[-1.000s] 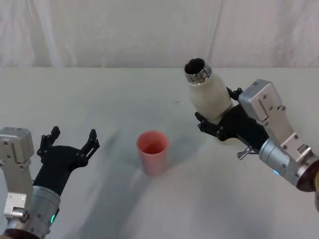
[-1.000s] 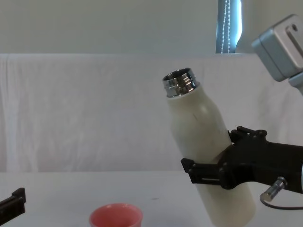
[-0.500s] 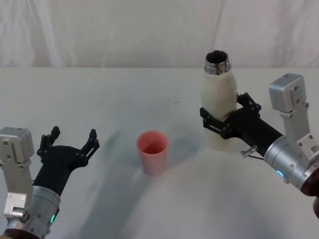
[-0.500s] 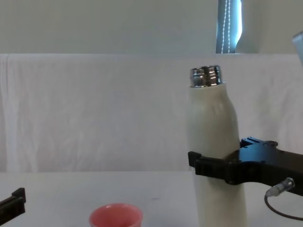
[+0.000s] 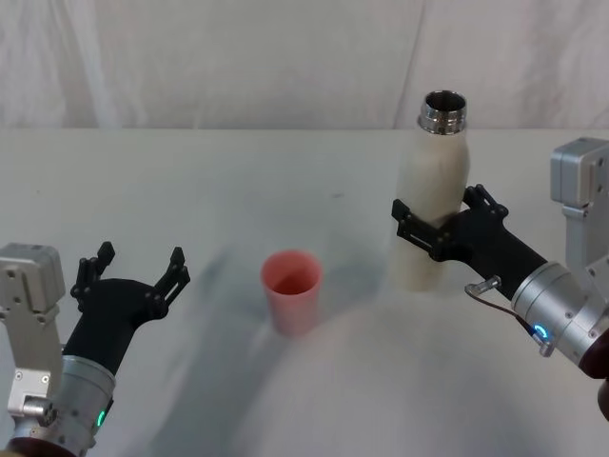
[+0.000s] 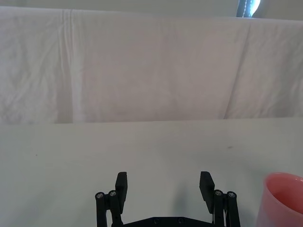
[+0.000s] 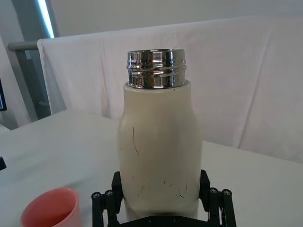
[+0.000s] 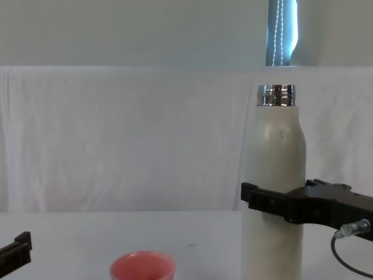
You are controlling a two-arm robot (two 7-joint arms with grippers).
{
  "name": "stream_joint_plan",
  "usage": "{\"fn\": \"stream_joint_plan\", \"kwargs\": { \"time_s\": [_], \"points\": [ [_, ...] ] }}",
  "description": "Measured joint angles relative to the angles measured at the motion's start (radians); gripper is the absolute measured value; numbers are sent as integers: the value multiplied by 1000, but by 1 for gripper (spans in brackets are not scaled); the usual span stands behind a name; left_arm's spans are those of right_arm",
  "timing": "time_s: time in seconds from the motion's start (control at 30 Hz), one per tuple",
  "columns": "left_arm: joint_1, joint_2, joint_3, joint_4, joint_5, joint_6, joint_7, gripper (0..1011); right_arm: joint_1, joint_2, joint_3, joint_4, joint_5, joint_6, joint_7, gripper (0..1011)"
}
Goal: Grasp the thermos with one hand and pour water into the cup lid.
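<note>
Now the thermos (image 5: 433, 205) is held upright over the white table (image 5: 285, 181), its open chrome neck pointing straight up, and the right gripper (image 5: 440, 228) is clamped around its body about halfway up — one black finger showing on each side of the cream wall in the right wrist view (image 7: 159, 156), both pressed against it. From the chest camera the bottle (image 8: 274, 192) is vertical, the black fingers crossing it at mid-height. Taking the thermos as the landmark: the cup (image 5: 291, 289) sits on the table to its left and a little nearer the robot, apart from it, upright with its pink mouth open (whether anything is inside cannot be told). The right wrist view shows the cup (image 7: 49, 208) low beside the bottle's base, not touching it. Farther left of the thermos, past the cup, the left gripper (image 5: 133, 276) rests low over the table with its fingers spread wide and nothing between them — the left wrist view shows the cup's rim (image 6: 284, 201) off to one side of that gripper.
</note>
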Motion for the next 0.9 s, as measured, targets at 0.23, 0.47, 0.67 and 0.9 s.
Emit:
{"fn": "stream_joint_plan", "kwargs": {
  "time_s": [0.23,0.47,0.67,0.9],
  "points": [
    [0,0,0,0,0,0,0,1001,5,12,-12,8,14,-23,-20,959],
    [0,0,0,0,0,0,0,1001,9,28,-24,14,25,-46,-32,959],
    [0,0,0,0,0,0,0,1001,15,38,-36,28,31,-63,-45,959],
    [0,0,0,0,0,0,0,1001,30,45,-53,60,49,-93,-57,959]
  ]
}}
